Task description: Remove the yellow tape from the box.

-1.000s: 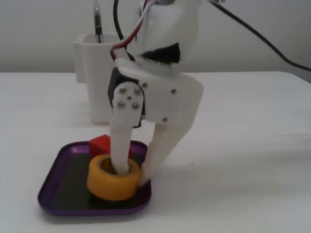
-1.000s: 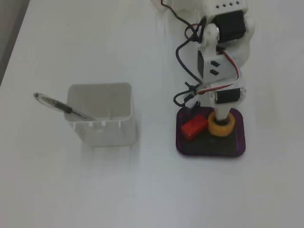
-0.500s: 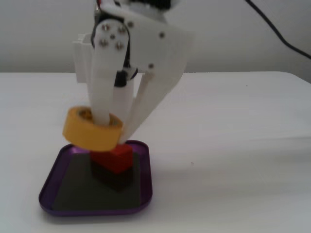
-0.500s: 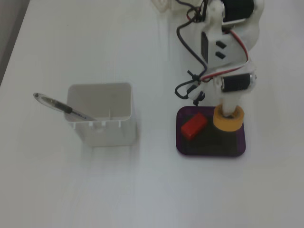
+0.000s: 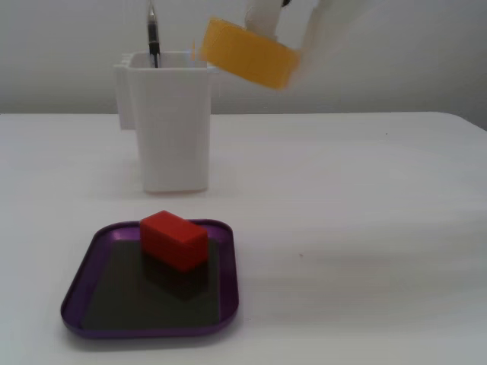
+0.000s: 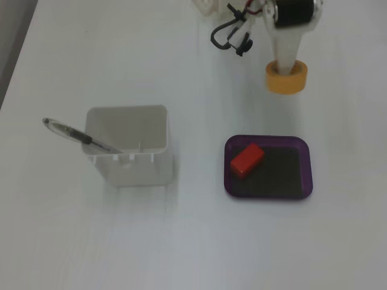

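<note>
The yellow tape (image 5: pixel 247 53) is a roll held tilted, high above the table, well clear of the box. In the other fixed view the yellow tape (image 6: pixel 286 77) lies beyond the box's far right corner. My white gripper (image 5: pixel 288 47) is shut on the roll, with one finger through its hole, as the top-down fixed view also shows for the gripper (image 6: pixel 285 65). The box (image 5: pixel 76 293) is a shallow purple tray with a dark floor, and in the top-down fixed view the box (image 6: pixel 272 138) sits right of centre.
A red block (image 5: pixel 173 239) lies in the tray's far right part; it also shows from above (image 6: pixel 247 160). A tall white container (image 5: pixel 169 122) with a pen (image 5: pixel 154 34) stands behind the tray, left of it in the top-down fixed view (image 6: pixel 127 145). Black cables (image 6: pixel 230 35) hang near the arm.
</note>
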Available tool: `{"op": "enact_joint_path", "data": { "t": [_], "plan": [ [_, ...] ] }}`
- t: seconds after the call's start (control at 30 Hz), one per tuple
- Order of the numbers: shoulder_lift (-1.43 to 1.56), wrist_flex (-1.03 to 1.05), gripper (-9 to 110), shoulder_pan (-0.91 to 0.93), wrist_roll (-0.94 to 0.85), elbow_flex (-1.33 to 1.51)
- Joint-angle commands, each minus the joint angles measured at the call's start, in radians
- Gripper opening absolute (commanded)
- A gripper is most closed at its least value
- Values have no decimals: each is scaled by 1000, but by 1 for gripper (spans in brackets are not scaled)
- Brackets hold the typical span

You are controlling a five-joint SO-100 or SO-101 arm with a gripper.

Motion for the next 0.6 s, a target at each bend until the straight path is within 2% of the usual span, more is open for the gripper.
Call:
{"op": "enact_joint_path", "data": {
  "t": [0.0,0.1,0.23,0.37,0.57],
  "plan": [
    [245,-247,-1,18,-9,402],
    [359,-443,-1,74,-9,690],
    [397,-672,-1,161,-57,931],
    [357,-808,-1,218,-84,1015],
    [250,-877,-1,215,-84,1029]
  ]
}}
